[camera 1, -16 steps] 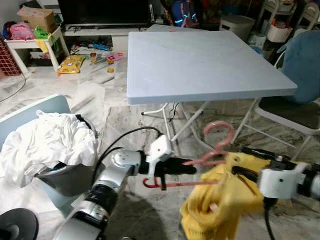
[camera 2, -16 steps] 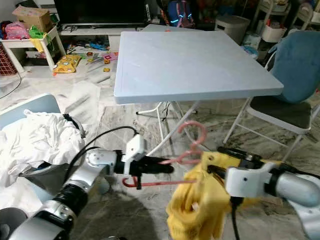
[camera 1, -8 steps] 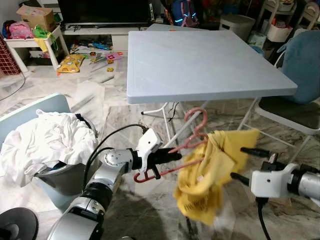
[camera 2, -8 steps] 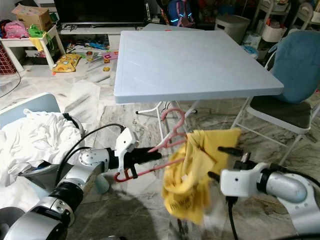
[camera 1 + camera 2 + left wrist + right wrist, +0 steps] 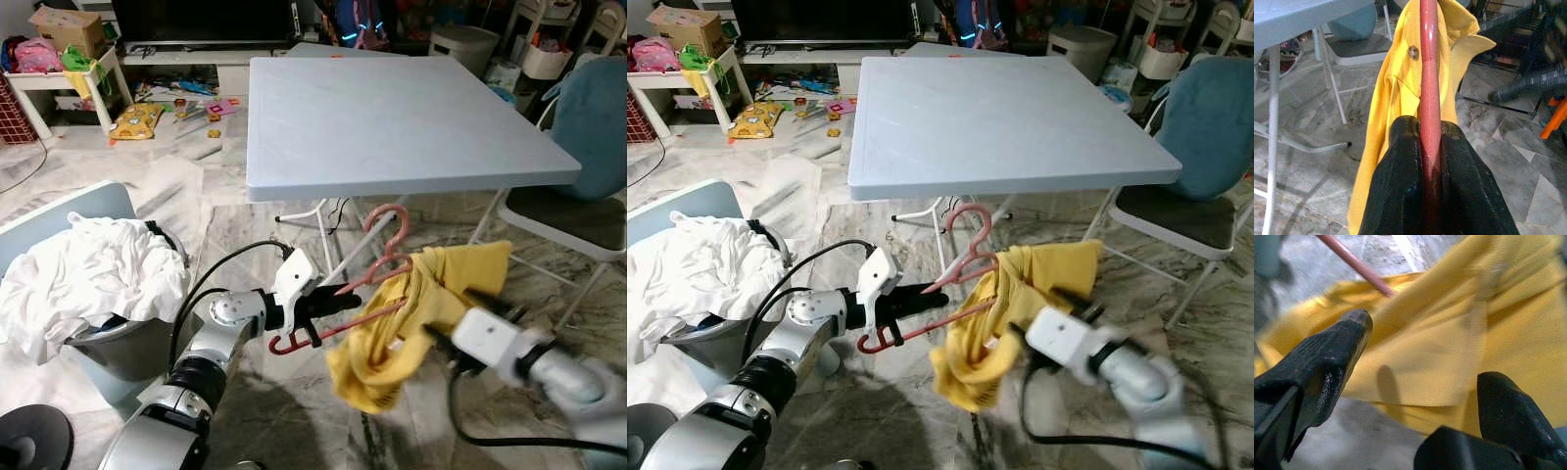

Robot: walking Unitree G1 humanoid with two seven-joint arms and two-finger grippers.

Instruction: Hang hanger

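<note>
A pink hanger [image 5: 364,284] is held out in front of me below the table edge, its hook up. My left gripper [image 5: 338,306] is shut on the hanger's bar, and the left wrist view shows the pink bar [image 5: 1430,93] clamped between both black fingers. A yellow shirt [image 5: 411,313] drapes unevenly over the hanger's right side, bunched and sagging. My right gripper [image 5: 465,313] is open just right of the shirt, its fingers [image 5: 1327,367] spread around the yellow cloth [image 5: 1449,347] without closing on it.
A light blue folding table [image 5: 392,117] stands just ahead, its white legs [image 5: 328,240] behind the hanger. A bin with white laundry [image 5: 93,279] is at my left. A blue-cushioned chair [image 5: 588,166] stands at the right. Toys litter the far floor.
The right gripper let go of the yellow shirt and opened, then came back in close to the cloth. The hanger with the shirt shifted left.
</note>
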